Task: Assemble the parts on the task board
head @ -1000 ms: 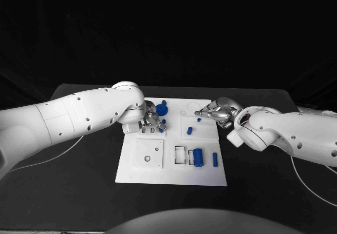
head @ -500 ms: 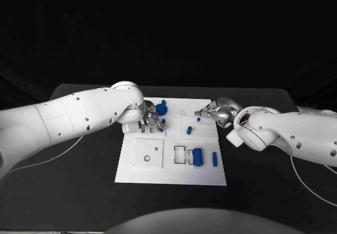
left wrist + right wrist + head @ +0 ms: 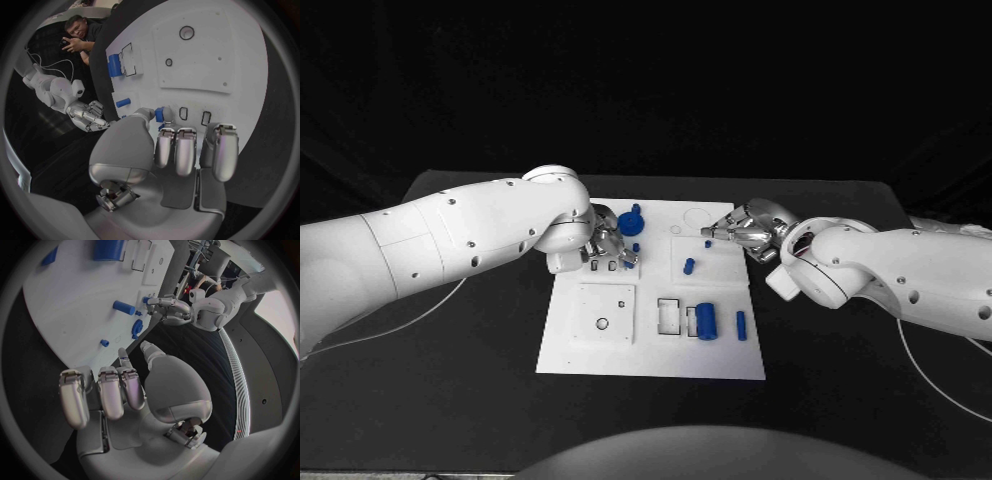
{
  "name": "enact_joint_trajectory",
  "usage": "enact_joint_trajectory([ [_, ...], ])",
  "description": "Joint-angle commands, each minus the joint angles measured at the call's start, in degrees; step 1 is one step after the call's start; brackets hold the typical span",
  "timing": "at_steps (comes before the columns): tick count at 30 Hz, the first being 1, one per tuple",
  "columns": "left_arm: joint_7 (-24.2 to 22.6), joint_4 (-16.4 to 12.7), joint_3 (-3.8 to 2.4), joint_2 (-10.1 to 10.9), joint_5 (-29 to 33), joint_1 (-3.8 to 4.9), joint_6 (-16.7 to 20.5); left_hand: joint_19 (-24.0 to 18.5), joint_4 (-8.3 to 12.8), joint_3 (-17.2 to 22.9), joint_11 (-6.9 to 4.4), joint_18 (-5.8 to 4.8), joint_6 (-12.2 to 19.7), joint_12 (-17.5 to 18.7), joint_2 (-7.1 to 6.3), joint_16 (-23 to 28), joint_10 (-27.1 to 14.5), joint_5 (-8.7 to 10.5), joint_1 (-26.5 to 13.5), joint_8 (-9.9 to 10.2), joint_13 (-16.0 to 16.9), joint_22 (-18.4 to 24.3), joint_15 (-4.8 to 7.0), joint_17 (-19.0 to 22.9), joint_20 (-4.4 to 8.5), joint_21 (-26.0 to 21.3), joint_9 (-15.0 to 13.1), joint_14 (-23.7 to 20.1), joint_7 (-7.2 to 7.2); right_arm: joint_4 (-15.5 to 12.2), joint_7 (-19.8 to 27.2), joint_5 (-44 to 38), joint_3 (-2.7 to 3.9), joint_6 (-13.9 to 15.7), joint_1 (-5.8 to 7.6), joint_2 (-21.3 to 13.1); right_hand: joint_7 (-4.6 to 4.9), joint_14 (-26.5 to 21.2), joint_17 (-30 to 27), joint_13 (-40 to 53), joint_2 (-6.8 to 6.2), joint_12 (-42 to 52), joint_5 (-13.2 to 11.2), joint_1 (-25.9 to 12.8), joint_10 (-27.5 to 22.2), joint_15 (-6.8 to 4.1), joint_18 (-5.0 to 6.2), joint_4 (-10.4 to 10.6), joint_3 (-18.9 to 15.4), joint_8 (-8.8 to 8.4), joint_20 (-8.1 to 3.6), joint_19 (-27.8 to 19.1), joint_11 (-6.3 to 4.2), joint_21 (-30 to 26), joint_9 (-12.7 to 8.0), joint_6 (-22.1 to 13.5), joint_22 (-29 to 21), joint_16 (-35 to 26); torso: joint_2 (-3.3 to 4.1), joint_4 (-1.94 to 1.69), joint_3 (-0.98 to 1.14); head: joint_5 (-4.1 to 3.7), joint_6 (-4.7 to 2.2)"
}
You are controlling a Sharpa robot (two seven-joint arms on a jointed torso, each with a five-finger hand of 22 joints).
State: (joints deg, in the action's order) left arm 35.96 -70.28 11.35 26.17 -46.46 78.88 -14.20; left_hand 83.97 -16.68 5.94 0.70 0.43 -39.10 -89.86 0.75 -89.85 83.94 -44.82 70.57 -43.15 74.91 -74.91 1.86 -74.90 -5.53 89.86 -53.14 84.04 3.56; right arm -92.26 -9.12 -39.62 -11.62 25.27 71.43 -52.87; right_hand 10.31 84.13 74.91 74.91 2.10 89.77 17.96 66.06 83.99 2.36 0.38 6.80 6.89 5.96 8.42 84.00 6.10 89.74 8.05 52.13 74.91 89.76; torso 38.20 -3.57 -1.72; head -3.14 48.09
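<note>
Silver left robot hand [image 3: 606, 247] has seemingly closed on blue part [image 3: 633, 222].

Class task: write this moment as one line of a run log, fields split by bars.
left hand: pinching small blue part over board | right hand: fingers curled, holding nothing, at board's far right edge | large cylinder: lying near slots

A robotics lab or test studio. Black drapes close in a black tabletop [image 3: 473, 400], cables [image 3: 935, 385] trail across it, and a white task board [image 3: 661, 355] lies centred.
</note>
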Motion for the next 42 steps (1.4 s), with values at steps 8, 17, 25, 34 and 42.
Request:
enact_joint_trajectory([
  [8, 0.4, -2.2, -0.45, 2.2, 0.1, 0.97, 0.6, 6.0, 0.1, 0.4, -0.57, -0.43, -0.6, -0.1, -0.77, -0.1, 6.1, -0.41, 0.7, -0.1, 15.1, -15.1, 0.55, -15.1, 0.42, 0.1, -0.3, 6.0, -0.21, 0.3, 0.0, -0.5, -0.02, -0.7, -0.13, 0.0, 0.12, 5.9, 15.1, 15.1, 0.18, 0.2, 0.2, 0.3, 6.0, 0.38, -0.38, 0.0, -0.3, 0.16, 0.54, 6.0, 0.29, 0.3, 0.1, -0.2, 15.1, 0.2, -0.05, 0.00, 0.05, 0.31, 0.06],
  [17, 2.5, -2.9, -0.46, 3.8, 0.1, 2.99, -0.9, 6.0, 0.2, 0.5, -0.79, -0.43, -1.2, -0.1, -2.05, -0.1, 6.1, -0.48, 1.8, 0.1, 15.1, -15.1, 0.71, -15.1, 0.51, 0.1, -0.5, 6.0, -0.46, 0.4, 0.0, -0.5, -0.02, -0.6, -0.18, 0.0, 0.12, 5.9, 15.1, 15.1, 0.18, 0.2, 0.2, 0.3, 6.0, 0.38, -0.38, 0.0, -0.3, 0.16, 0.54, 6.0, 0.29, 0.3, 0.1, -0.2, 15.1, 0.2, -0.05, 0.04, 0.08, 0.47, 0.20],
  [25, 4.4, -3.0, -0.40, 5.1, 0.0, 3.56, -3.3, 6.0, 0.2, 0.5, -0.88, -0.43, -1.6, -0.1, -2.97, -0.1, 6.1, -0.51, 2.3, 0.2, 15.1, -15.1, 0.82, -15.1, 0.57, 0.1, -0.6, 6.0, -0.53, 0.4, -0.1, -0.5, -0.03, -0.5, -0.19, 0.0, 0.12, 5.9, 15.1, 15.1, 0.18, 0.2, 0.2, 0.3, 6.0, 0.38, -0.38, 0.0, -0.3, 0.16, 0.54, 6.0, 0.29, 0.3, 0.1, -0.2, 15.1, 0.2, -0.04, 0.05, 0.07, 0.49, 0.43],
  [34, 6.7, -2.5, 0.19, 5.7, 0.0, 3.70, -6.6, 6.0, -0.1, 0.3, -0.81, -0.43, -1.8, -0.1, -3.21, -0.1, 6.1, -0.47, 1.9, 0.5, 15.1, -15.1, 0.87, -15.1, 0.60, 0.1, -0.5, 6.0, -0.42, 0.5, -0.1, -0.5, -0.03, -0.5, -0.19, 0.1, 0.12, 5.9, 15.1, 15.1, 0.18, 0.2, 0.2, 0.3, 6.0, 0.38, -0.38, 0.0, -0.3, 0.16, 0.54, 6.0, 0.29, 0.3, 0.1, -0.2, 15.1, 0.2, -0.03, 0.05, 0.05, 0.52, 0.64],
  [42, 7.0, -2.8, 0.44, 5.4, 0.1, 3.72, -8.2, 6.0, -0.1, 0.2, -0.79, -0.43, -2.0, -0.1, -3.18, -0.1, 6.1, -0.40, 1.6, 0.5, 15.1, -15.1, 0.89, -15.1, 0.61, 0.1, -0.5, 6.0, -0.41, 0.6, -0.2, -0.5, -0.04, -0.5, -0.20, 0.1, 0.15, 5.9, 15.1, 15.1, 0.21, 0.2, 0.3, 0.3, 6.0, 0.41, -0.38, 0.0, -0.4, 0.16, 0.56, 6.0, 0.32, 0.3, 0.1, -0.3, 15.1, 0.2, 0.01, 0.07, 0.01, 0.65, 0.57],
])
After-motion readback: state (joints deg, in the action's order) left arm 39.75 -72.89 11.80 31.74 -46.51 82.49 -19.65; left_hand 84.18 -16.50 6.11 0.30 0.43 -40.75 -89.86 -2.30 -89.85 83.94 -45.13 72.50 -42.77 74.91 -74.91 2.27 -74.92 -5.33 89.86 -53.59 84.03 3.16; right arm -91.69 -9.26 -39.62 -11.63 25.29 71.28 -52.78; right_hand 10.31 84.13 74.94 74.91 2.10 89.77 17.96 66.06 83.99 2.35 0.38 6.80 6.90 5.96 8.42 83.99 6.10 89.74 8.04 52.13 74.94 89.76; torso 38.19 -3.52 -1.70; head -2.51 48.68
